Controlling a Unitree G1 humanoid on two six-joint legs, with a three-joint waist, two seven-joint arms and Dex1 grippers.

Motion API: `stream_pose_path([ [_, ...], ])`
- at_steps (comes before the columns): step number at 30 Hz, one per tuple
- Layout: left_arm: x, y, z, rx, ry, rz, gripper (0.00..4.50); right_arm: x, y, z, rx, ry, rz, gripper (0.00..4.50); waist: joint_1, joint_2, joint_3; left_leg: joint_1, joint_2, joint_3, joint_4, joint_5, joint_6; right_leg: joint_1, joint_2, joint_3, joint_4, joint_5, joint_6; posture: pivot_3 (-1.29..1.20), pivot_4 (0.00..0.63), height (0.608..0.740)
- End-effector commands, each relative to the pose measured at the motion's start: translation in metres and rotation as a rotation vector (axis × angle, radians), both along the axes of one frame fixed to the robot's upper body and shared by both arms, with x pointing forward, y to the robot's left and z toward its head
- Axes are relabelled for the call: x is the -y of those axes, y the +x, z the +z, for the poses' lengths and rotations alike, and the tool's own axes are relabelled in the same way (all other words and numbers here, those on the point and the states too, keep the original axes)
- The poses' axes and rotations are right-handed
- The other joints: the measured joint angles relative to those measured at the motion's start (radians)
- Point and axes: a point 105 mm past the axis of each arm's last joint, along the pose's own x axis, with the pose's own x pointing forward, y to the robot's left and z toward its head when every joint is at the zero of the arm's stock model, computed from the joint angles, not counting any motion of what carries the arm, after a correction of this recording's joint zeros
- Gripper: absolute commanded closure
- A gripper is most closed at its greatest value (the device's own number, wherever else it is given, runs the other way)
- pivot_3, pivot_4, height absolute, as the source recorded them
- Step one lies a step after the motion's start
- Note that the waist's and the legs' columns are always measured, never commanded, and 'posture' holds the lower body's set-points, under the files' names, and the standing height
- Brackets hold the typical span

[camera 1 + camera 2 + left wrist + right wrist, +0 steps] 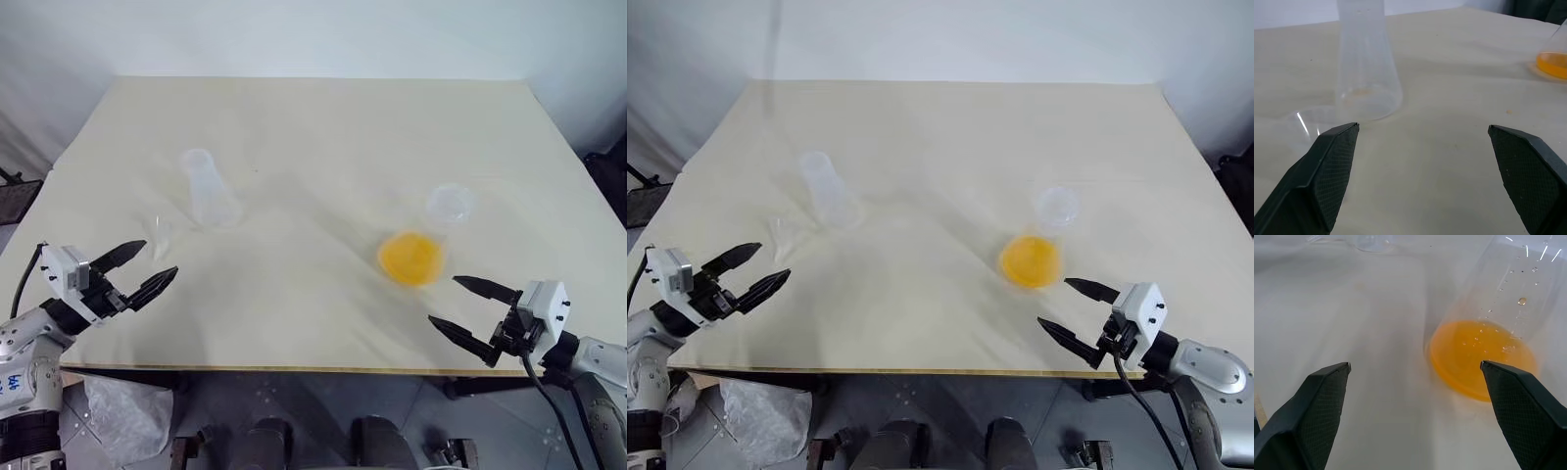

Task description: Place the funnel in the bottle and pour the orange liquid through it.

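Note:
The bottle (208,191), a clear conical flask, stands upright on the left half of the pale table. The small clear funnel (159,232) lies just in front and to the left of it. The orange liquid (411,258) fills the bottom of a clear vessel (450,205) standing on the right half. My left gripper (161,258) hovers open near the front left edge, just short of the funnel, pointing towards the bottle (1366,63). My right gripper (443,300) is open near the front right edge, aimed at the orange liquid (1479,357), with nothing between its fingers.
The table (313,117) is wide, and its front edge (294,369) runs just under both grippers. A crumpled plastic bag (127,416) lies on the floor below the front left corner. A dark stand (15,196) is beside the table's left edge.

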Motion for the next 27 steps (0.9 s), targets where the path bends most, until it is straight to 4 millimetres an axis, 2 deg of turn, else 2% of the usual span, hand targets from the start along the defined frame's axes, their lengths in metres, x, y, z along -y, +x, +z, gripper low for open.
stream_pose_path([
  [1, -0.003, -0.001, 0.008, 0.017, 0.01, -0.004, 0.0, 0.003, -0.001, 0.01, 0.049, -0.015, -0.011, 0.05, 0.0, 0.0, 0.0, 0.0, 0.0, 0.0, 0.0, 0.0, 0.0, 0.0, 0.0, 0.0, 0.0, 0.0, 0.0, 0.0, 0.15, 0.74],
  [10, -0.011, 0.006, 0.006, -0.008, 0.048, 0.07, 0.0, 0.002, 0.0, 0.008, 0.042, -0.011, -0.011, 0.05, 0.001, 0.0, 0.0, 0.0, 0.0, 0.0, 0.0, 0.0, 0.0, 0.0, 0.0, 0.0, 0.0, 0.0, 0.0, 0.0, 0.15, 0.74],
  [14, -0.013, -0.002, 0.017, 0.034, 0.025, 0.038, 0.0, -0.002, 0.004, 0.009, 0.04, -0.006, 0.012, 0.05, -0.001, 0.0, 0.0, 0.0, 0.0, 0.0, 0.0, 0.0, 0.0, 0.0, 0.0, 0.0, 0.0, 0.0, 0.0, 0.0, 0.15, 0.74],
  [16, -0.022, -0.005, 0.022, 0.04, -0.009, 0.078, 0.0, -0.002, 0.007, 0.012, 0.053, -0.008, 0.014, 0.05, -0.001, 0.0, 0.0, 0.0, 0.0, 0.0, 0.0, 0.0, 0.0, 0.0, 0.0, 0.0, 0.0, 0.0, 0.0, 0.0, 0.15, 0.74],
  [20, -0.057, -0.015, 0.009, -0.106, 0.041, 0.249, 0.0, -0.006, 0.007, 0.019, 0.064, 0.019, 0.033, 0.05, -0.002, 0.0, 0.0, 0.0, 0.001, 0.0, -0.001, 0.0, 0.0, 0.0, 0.0, 0.0, 0.0, 0.0, 0.0, 0.0, 0.15, 0.74],
  [23, -0.073, -0.033, 0.024, -0.057, 0.042, 0.292, 0.0, -0.011, 0.005, 0.025, 0.068, 0.032, 0.057, 0.05, 0.0, 0.0, 0.0, 0.0, 0.0, 0.0, -0.001, 0.0, 0.0, 0.0, -0.001, 0.001, 0.0, 0.0, 0.0, 0.0, 0.15, 0.74],
  [27, -0.08, -0.052, 0.037, -0.034, 0.059, 0.292, 0.0, -0.019, -0.004, 0.038, 0.079, 0.046, 0.113, 0.05, 0.001, 0.001, 0.0, -0.001, 0.001, 0.0, -0.002, 0.0, 0.0, 0.0, -0.001, 0.001, -0.005, 0.0, 0.0, 0.0, 0.15, 0.74],
])
